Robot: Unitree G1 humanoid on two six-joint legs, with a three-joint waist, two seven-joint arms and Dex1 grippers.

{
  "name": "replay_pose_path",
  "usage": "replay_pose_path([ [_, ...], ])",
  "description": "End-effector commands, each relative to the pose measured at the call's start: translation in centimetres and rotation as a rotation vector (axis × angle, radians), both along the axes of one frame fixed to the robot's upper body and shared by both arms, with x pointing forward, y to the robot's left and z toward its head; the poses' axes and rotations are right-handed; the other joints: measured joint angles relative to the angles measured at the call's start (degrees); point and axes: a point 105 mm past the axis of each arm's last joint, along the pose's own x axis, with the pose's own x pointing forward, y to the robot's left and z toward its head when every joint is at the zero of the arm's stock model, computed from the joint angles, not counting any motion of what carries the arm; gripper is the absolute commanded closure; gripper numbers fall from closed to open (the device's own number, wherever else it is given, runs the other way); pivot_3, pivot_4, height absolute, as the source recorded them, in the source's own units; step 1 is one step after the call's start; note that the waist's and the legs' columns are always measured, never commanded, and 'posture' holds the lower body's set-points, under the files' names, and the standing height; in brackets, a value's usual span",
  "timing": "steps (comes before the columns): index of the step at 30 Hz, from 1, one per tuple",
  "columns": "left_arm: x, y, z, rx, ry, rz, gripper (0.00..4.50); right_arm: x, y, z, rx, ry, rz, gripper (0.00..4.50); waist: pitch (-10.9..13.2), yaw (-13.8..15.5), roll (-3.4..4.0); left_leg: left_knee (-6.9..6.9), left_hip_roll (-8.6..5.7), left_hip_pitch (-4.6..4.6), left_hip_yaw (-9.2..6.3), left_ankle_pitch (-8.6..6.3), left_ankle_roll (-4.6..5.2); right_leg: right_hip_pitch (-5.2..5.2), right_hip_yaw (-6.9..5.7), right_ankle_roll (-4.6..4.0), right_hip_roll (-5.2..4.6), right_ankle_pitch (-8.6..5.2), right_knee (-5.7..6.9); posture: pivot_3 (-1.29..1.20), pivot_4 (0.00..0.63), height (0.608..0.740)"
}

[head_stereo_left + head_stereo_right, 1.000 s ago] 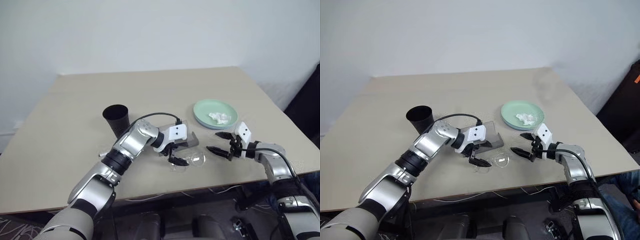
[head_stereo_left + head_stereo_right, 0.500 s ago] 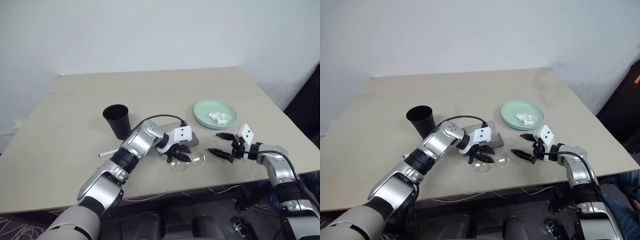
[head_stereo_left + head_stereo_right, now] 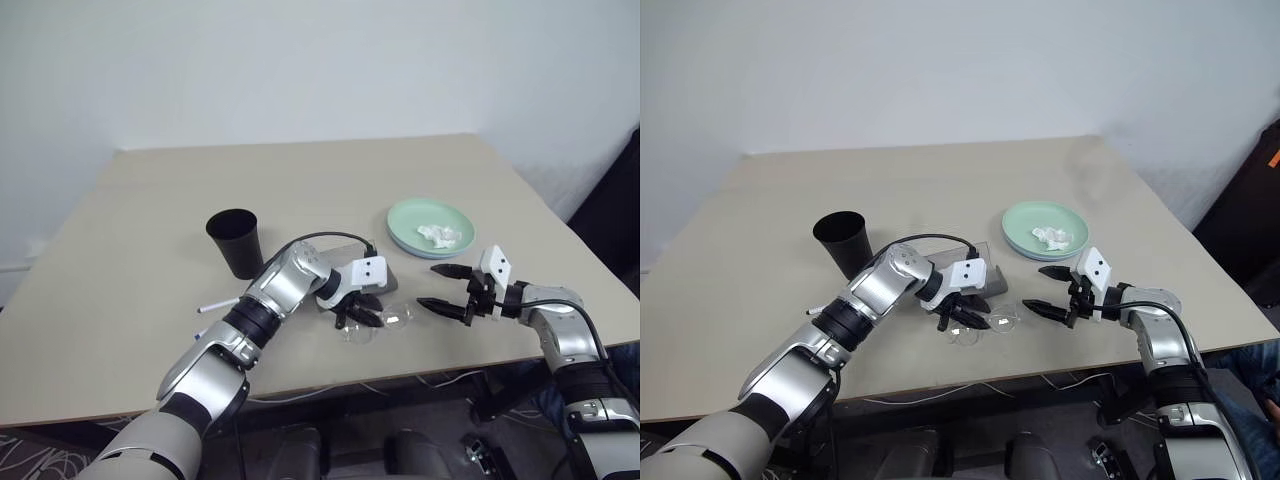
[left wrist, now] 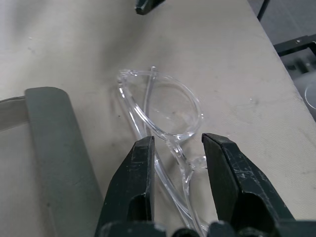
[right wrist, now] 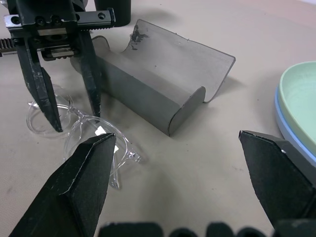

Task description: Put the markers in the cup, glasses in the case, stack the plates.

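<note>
The beige table (image 3: 300,190) bears cup (image 3: 233,241), case (image 5: 163,79), glasses (image 4: 165,106), plates (image 3: 430,228).

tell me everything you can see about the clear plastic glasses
The clear plastic glasses have a colourless, nearly see-through frame with rounded lenses. They lie on the beige table, just in front of the open grey case and apart from it. The left gripper straddles the frame near the bridge, its black fingers close on either side; a firm pinch cannot be confirmed.

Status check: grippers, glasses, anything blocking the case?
Left gripper partly open around glasses bridge on table. Right gripper open, beside them. Case open, unobstructed.
</note>
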Motion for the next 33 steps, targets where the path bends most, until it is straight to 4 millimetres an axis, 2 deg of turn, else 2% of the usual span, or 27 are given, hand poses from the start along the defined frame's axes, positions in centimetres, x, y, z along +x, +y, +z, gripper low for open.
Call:
replay_pose_path([
  [1,0.1,0.0,0.7,0.0,-0.029,-0.018,3.82,0.5,-0.2,1.7,0.0,-0.07,0.005,0.16,0.0,0.0,0.0,0.0,0.0,0.0,0.0,0.0,0.0,0.0,0.0,0.0,0.0,0.0,0.0,0.0,0.0,0.738],
  [3,0.2,0.1,0.8,0.002,-0.03,-0.018,4.46,0.6,-0.1,1.7,-0.002,-0.072,0.003,0.16,0.0,0.01,0.0,0.01,0.0,0.01,-0.01,0.0,0.0,0.01,-0.01,0.0,0.0,0.0,0.0,0.0,0.0,0.738],
  [16,0.6,0.4,1.4,-0.01,-0.048,-0.016,4.49,1.0,-0.1,1.9,-0.009,-0.09,-0.014,0.16,-0.01,-0.01,0.01,0.03,0.03,0.02,-0.01,0.0,0.0,0.01,-0.01,0.0,0.01,0.01,0.01,0.0,0.0,0.738],
  [21,1.1,0.7,3.7,-0.076,-0.071,-0.009,4.49,1.7,-0.5,1.9,-0.018,-0.107,-0.038,0.16,0.0,-0.09,0.0,0.05,0.04,0.01,-0.01,0.0,0.0,-0.01,-0.01,0.01,0.01,0.01,0.05,0.0,0.0,0.738],
  [28,1.5,2.4,6.4,-0.126,-0.141,0.01,4.49,2.8,-1.0,2.4,-0.018,-0.142,-0.078,0.16,0.0,-0.07,0.0,0.01,0.03,-0.01,-0.01,0.0,0.0,-0.02,0.0,0.01,0.0,0.02,0.0,0.0,0.0,0.738],
  [33,2.2,2.9,8.1,-0.176,-0.178,0.057,4.49,3.1,-0.9,2.4,-0.019,-0.147,-0.076,0.16,0.0,0.0,0.0,0.04,0.02,-0.02,-0.01,0.0,0.01,0.0,0.0,0.02,-0.01,0.02,0.01,0.0,0.0,0.738],
])
